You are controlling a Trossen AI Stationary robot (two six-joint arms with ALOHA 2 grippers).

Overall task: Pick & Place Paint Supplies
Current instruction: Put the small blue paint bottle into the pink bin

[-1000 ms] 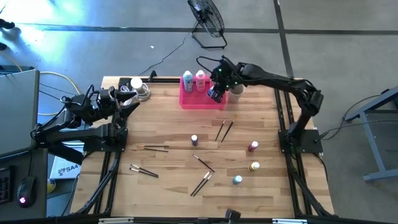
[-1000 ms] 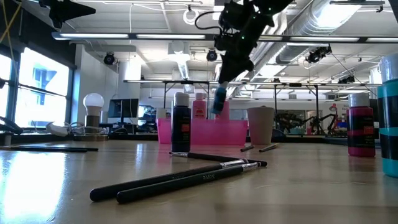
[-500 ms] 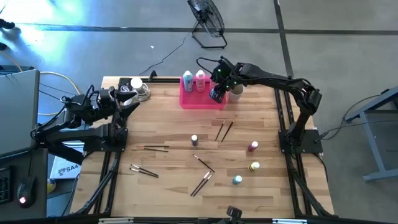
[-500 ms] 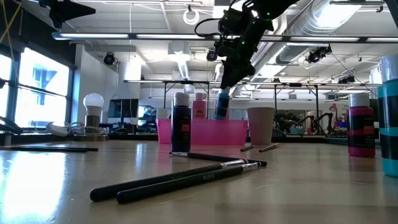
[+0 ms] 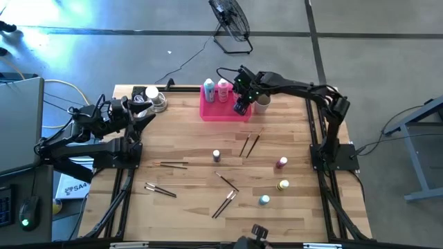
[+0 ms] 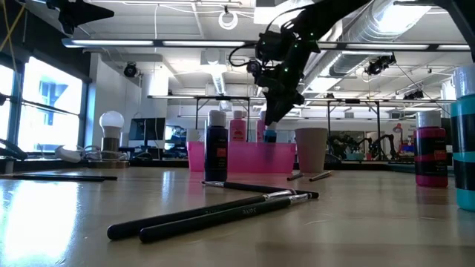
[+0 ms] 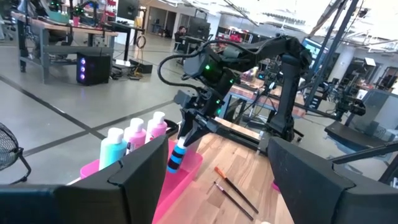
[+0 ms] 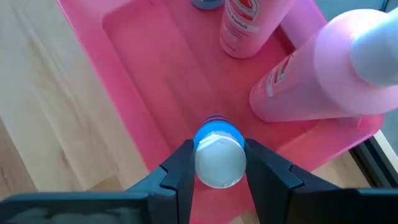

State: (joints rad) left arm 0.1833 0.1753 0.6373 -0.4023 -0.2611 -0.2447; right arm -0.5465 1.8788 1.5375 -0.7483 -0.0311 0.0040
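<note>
Pale wood-plank table (image 5: 187,145) with visible grain and a black metal frame, standing on a grey concrete floor; a wire floor fan (image 5: 230,21) stands beyond the far edge. Pink tray (image 5: 225,113): rectangular, glossy plastic, shallow walls, at the far middle of the table; holds upright one teal bottle (image 5: 208,91) and two pink bottles (image 5: 223,88), all cylindrical with white caps. Beige cup (image 5: 262,102): plain, tapered, just beside the tray. Right gripper (image 5: 241,105): over the tray's right end, its two dark fingers closed part-way on the neck of a small blue bottle (image 8: 217,149), a round bottle with a smooth white cap, held upright above the tray floor near the pink bottles; whether its base touches the tray cannot be told. Left gripper (image 5: 147,105): waiting at the table's left far corner, fingers spread wide and empty. Loose on the boards, well apart: small purple bottle (image 5: 217,156) near the middle; dark red bottle (image 5: 282,163), yellow bottle (image 5: 283,185) and small teal bottle (image 5: 264,200) in a line toward the right near side. Paintbrushes, thin with black handles and metal ferrules: a pair (image 5: 250,144) below the tray, one (image 5: 173,164) left of centre, a pair (image 5: 160,190) at near left, crossed ones (image 5: 225,192) near the middle front.
</note>
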